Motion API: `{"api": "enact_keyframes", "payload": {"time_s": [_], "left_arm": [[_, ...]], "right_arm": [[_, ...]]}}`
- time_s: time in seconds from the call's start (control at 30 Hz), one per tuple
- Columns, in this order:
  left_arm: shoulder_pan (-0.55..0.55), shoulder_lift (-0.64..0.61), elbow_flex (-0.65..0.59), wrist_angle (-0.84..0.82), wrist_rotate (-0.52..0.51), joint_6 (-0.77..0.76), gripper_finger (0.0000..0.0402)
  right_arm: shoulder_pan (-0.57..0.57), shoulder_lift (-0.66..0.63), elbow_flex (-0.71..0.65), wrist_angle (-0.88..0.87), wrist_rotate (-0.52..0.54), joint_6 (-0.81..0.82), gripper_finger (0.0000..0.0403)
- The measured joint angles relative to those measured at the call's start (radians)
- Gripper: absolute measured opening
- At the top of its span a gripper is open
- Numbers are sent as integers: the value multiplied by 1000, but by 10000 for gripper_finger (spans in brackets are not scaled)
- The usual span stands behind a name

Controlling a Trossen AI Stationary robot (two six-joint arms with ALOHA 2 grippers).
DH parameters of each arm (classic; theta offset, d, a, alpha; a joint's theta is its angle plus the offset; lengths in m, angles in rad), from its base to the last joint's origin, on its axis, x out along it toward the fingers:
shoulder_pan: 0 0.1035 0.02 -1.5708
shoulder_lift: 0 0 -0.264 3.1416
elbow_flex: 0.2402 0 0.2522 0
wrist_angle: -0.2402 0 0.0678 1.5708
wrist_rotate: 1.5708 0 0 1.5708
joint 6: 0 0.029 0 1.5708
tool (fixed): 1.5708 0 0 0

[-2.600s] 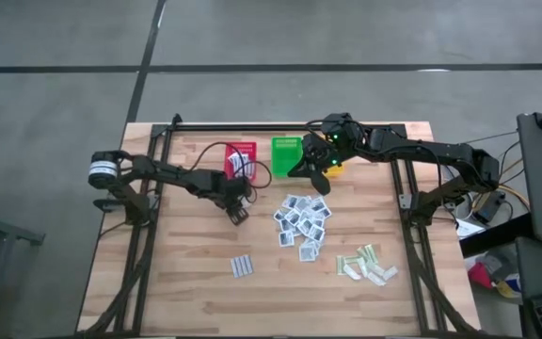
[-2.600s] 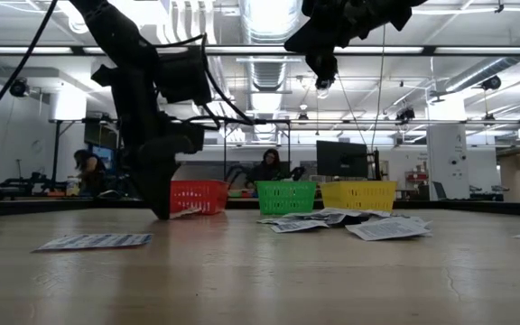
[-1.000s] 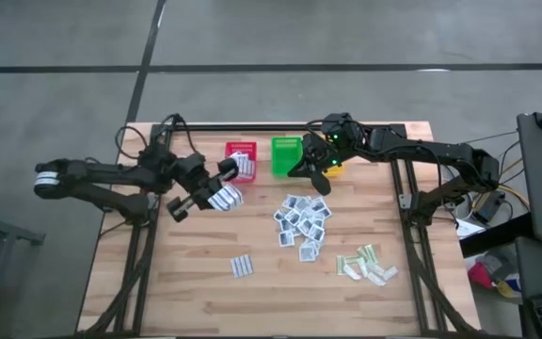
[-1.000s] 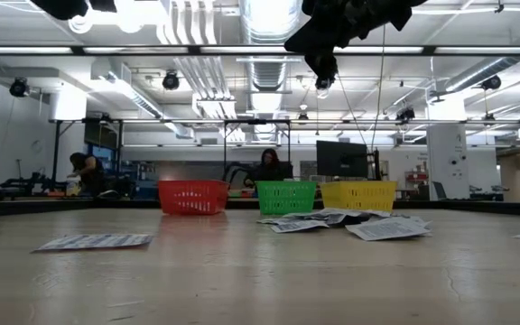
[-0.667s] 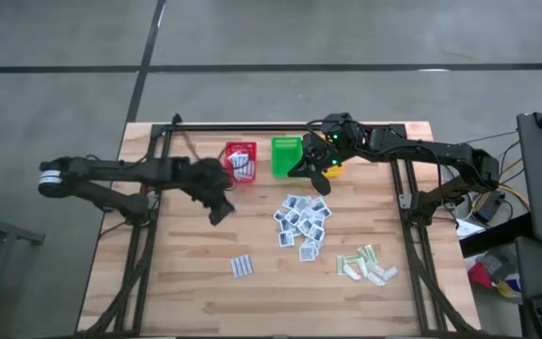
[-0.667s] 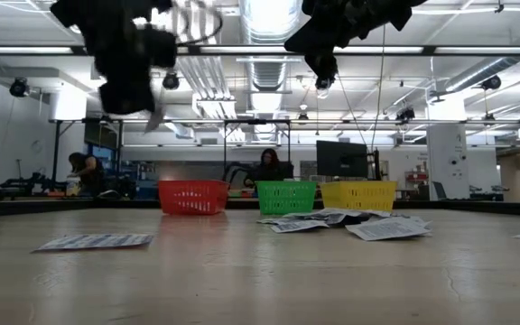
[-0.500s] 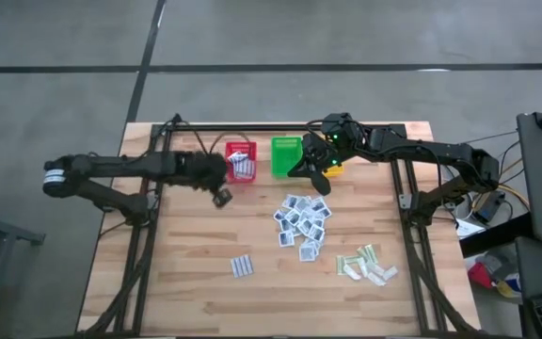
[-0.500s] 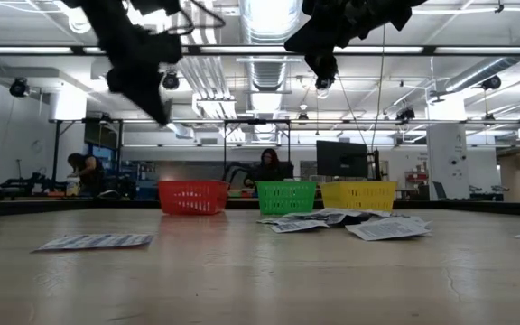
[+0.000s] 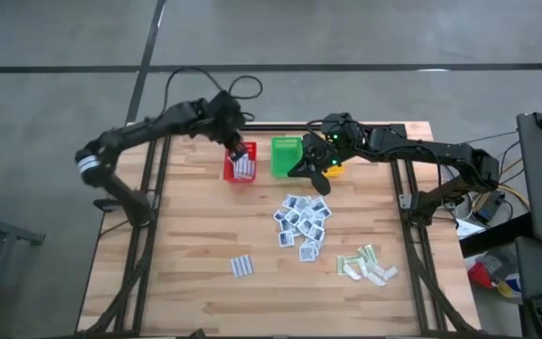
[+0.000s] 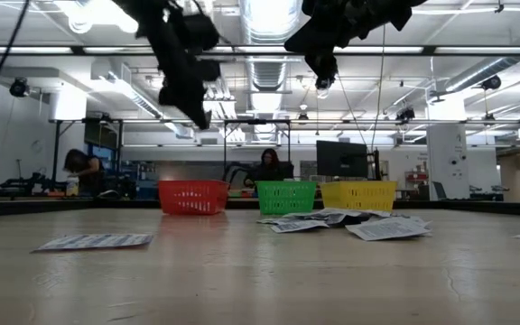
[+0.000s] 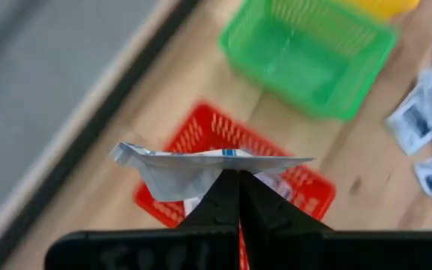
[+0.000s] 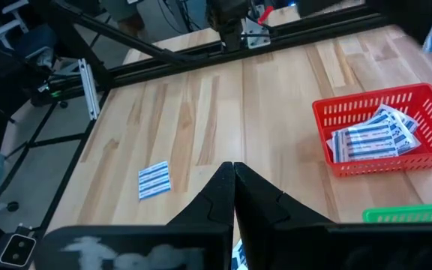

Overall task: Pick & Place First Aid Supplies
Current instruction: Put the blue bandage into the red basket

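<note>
Here we had the left gripper (image 11: 238,180) up over the red basket (image 9: 240,163) at the far side of the table (image 9: 186,254), its fingers clenched on one oblong white packet (image 11: 201,166), so we judged the step in hand to be the drop into that basket, where several striped packets (image 12: 373,137) already lay. The right gripper (image 9: 316,172) hung closed on nothing by the green basket (image 9: 286,155) and yellow basket (image 10: 357,194). Next, we judged, the fingers needed to part squarely above the red basket, and then we would go for the pile of square packets (image 9: 301,223), the striped packet (image 9: 242,266) or the beige strips (image 9: 367,265) nearer the front.
</note>
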Motion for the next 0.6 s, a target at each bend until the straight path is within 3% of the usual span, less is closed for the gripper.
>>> {"api": "enact_keyframes", "payload": {"time_s": [0.3, 0.6], "left_arm": [[-9, 221, -17, -49, 35, -27, 0], [-41, 288, -20, -70, 37, -76, 0]], "right_arm": [[0, 0, 0, 0, 0, 0, 8], [0, 0, 0, 0, 0, -1, 8]]}}
